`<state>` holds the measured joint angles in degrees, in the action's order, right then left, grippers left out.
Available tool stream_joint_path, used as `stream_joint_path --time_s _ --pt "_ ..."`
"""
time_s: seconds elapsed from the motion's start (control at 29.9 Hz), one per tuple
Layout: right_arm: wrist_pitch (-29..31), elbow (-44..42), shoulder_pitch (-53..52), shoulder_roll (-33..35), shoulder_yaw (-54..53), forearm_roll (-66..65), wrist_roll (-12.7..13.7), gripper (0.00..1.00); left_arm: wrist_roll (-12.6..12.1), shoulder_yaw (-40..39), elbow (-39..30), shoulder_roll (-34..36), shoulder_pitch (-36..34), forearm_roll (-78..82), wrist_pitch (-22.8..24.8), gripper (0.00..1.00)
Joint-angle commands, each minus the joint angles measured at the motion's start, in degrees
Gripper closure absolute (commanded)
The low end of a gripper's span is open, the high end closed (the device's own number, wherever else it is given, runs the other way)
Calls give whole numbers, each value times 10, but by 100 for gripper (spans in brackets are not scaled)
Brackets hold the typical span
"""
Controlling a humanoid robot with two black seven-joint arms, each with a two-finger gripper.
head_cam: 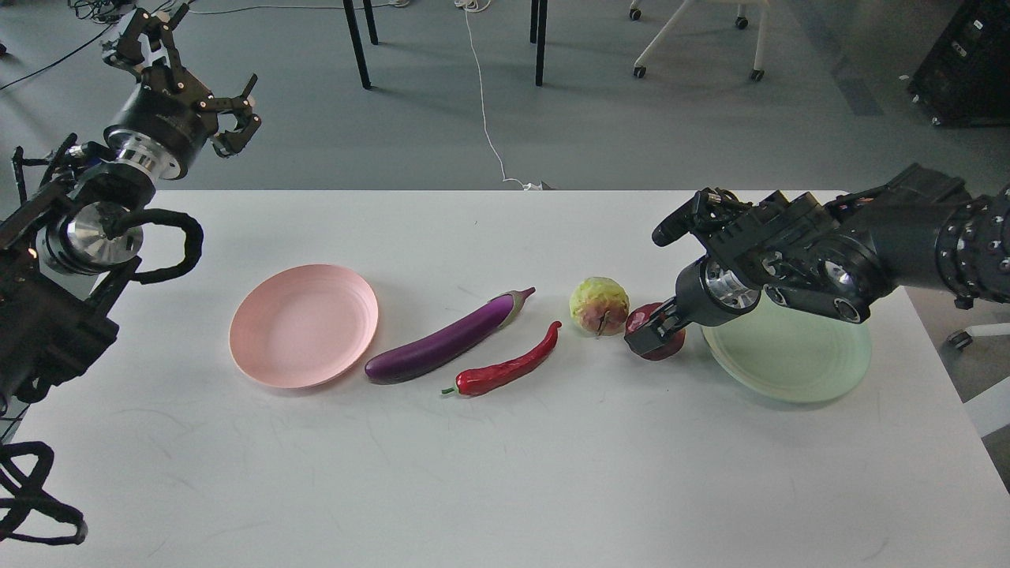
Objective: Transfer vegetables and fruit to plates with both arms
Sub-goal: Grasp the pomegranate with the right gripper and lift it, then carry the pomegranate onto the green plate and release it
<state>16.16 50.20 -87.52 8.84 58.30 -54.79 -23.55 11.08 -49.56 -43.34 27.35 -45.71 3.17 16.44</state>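
A purple eggplant (442,343) and a red chili pepper (509,367) lie side by side mid-table. A yellow-green fruit (600,306) sits to their right, with a dark red pomegranate (641,315) beside it. The pale pink plate (304,325) lies at the left and the pale green plate (789,359) at the right; both hold nothing. My right gripper (651,338) is low over the pomegranate and covers most of it; its fingers are dark and I cannot tell them apart. My left gripper (189,79) is open and empty, raised beyond the table's back-left corner.
The white table (473,473) ends just right of the green plate. Beyond the far edge, the floor has black table legs (359,47), a white cable (485,118) and a wheeled chair base (694,39). My right forearm (868,244) hangs over the green plate's back.
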Motion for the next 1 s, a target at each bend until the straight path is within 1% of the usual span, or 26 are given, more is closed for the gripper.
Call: stream_joint_path --time_s 0.0,0.07,0.17,0.23,0.33,0.43,0.57,0.8,0.87,0.97 --pt "5 23 -26 10 3 -7 0 39 0 1 0 3 0 0 0 2" --pt "8 59 -64 34 3 -7 0 40 0 1 0 4 0 0 0 2" --pt "12 101 -109 65 10 -28 1 40 0 1 0 7 -1 0 0 2" --pt "12 91 -112 77 28 -76 2 40 0 1 0 7 -1 0 0 2" --pt "12 50 -104 99 43 -120 3 40 0 2 -1 8 -1 1 0 2" --pt "12 35 -82 119 47 -126 3 40 0 3 -1 9 -1 1 1 2" --pt "10 34 -57 144 47 -127 3 38 0 3 -1 16 0 1 13 2" --pt "5 34 -13 175 39 -125 3 30 -1 4 -1 19 0 1 14 2" --pt "-2 32 -4 180 39 -125 3 26 -1 4 -1 20 0 1 14 2" --pt "-23 32 7 181 35 -124 10 15 0 4 -1 20 0 1 14 2"
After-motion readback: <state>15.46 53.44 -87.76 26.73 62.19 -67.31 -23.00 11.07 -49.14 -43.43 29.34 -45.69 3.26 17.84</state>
